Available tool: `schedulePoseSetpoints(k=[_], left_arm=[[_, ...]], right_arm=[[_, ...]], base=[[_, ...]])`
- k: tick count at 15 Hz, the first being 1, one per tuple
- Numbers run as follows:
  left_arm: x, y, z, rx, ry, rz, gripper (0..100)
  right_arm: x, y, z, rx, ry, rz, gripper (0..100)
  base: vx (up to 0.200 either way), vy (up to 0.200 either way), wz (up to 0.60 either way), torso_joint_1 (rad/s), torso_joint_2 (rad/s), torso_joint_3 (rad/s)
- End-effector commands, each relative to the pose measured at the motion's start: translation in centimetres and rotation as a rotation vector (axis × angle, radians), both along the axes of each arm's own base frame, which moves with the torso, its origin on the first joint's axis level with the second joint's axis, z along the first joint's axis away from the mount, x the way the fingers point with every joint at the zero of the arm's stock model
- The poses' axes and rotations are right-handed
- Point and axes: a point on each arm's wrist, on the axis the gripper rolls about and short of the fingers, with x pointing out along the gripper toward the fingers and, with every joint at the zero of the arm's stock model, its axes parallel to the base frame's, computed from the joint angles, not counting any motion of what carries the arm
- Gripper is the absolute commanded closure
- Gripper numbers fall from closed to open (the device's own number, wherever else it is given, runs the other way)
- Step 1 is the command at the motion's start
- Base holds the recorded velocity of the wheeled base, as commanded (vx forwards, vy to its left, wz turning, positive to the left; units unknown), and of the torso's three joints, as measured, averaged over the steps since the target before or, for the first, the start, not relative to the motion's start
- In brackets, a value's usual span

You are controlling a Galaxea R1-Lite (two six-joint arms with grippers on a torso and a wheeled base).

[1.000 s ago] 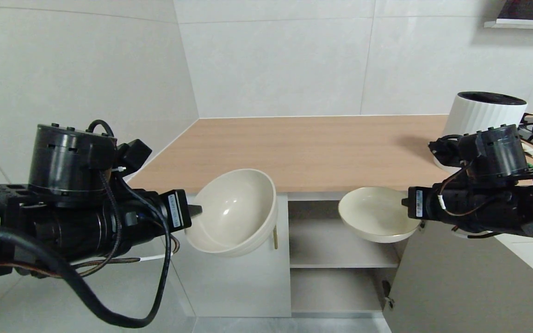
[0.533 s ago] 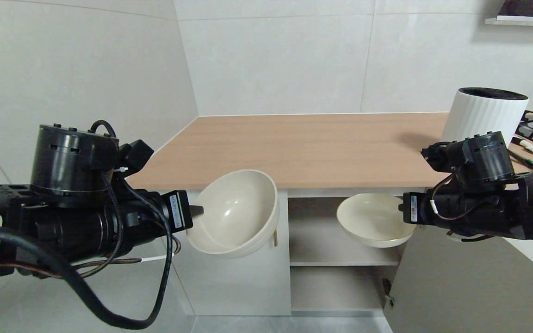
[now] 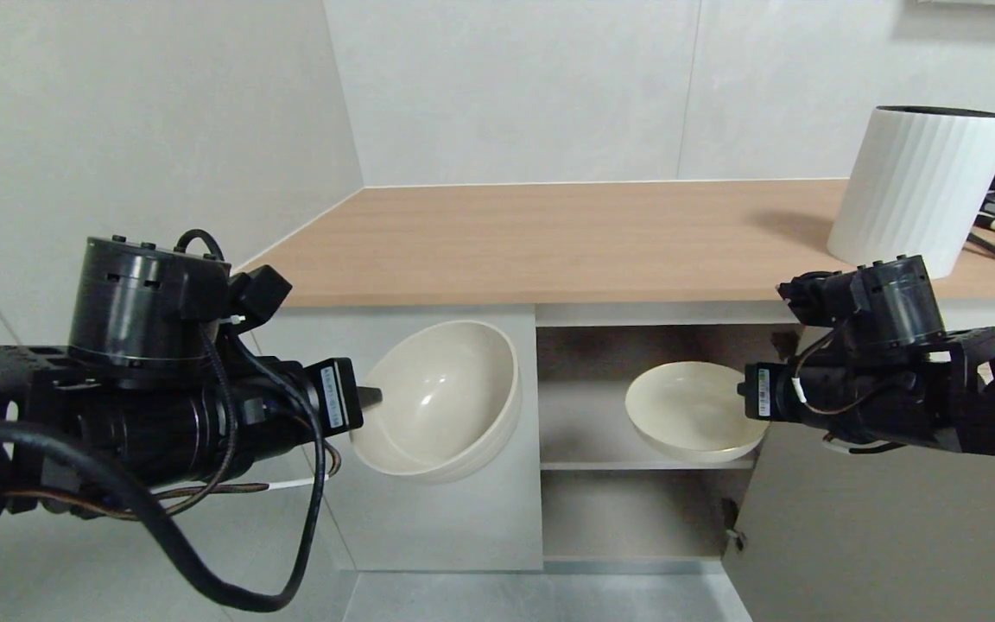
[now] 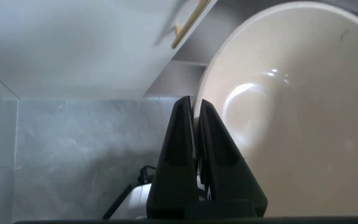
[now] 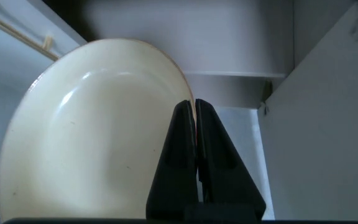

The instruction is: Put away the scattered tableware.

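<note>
The left gripper [image 3: 368, 396] pinched the rim of the deep bowl [image 3: 450, 393] under the counter [image 3: 549, 250] front edge. The right gripper [image 3: 744, 393] pinched the shallow dish [image 3: 687, 413] before the open cupboard [image 3: 610, 518] (glazed, probably slippery and brittle; rims suit).

A cream deep bowl [image 3: 446, 397] hangs in the air, tipped steeply on its side so its glossy inside faces toward 10 o'clock in the head view. Its rim is pinched at 9 o'clock by the left gripper [image 3: 372, 396], one finger inside and one outside. At 3 o'clock from it, well apart, is a cream shallow dish [image 3: 687, 410], wide and low-walled. It is held nearly level with a slight tilt that shows its plain inside. The right gripper [image 3: 744, 393] clamps its rim at 3 o'clock. The dish hangs in front of the open cabinet [image 3: 584, 432], just above the shelf edge.
</note>
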Motion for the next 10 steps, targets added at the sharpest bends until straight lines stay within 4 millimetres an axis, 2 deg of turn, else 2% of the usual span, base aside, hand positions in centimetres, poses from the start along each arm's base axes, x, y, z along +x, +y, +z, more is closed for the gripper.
schedulePoseSetpoints(k=[1,7,10], left_arm=[[0.1,-0.1,-0.1,0.001,0.005,0.001,100],[0.3,-0.2,-0.4,0.005,0.014,0.001,100],[0.4,-0.2,-0.4,0.006,0.015,0.001,100]], right_arm=[[0.1,0.0,-0.5,-0.01,0.004,0.003,100],[0.5,0.2,-1.6,-0.028,-0.024,0.005,100],[0.4,0.2,-1.8,-0.031,-0.021,0.006,100]], base=[[0.0,0.0,0.0,-0.159,0.46,0.281],[0.0,0.0,0.0,-0.128,0.43,0.298],[0.0,0.0,0.0,-0.028,0.11,0.074]])
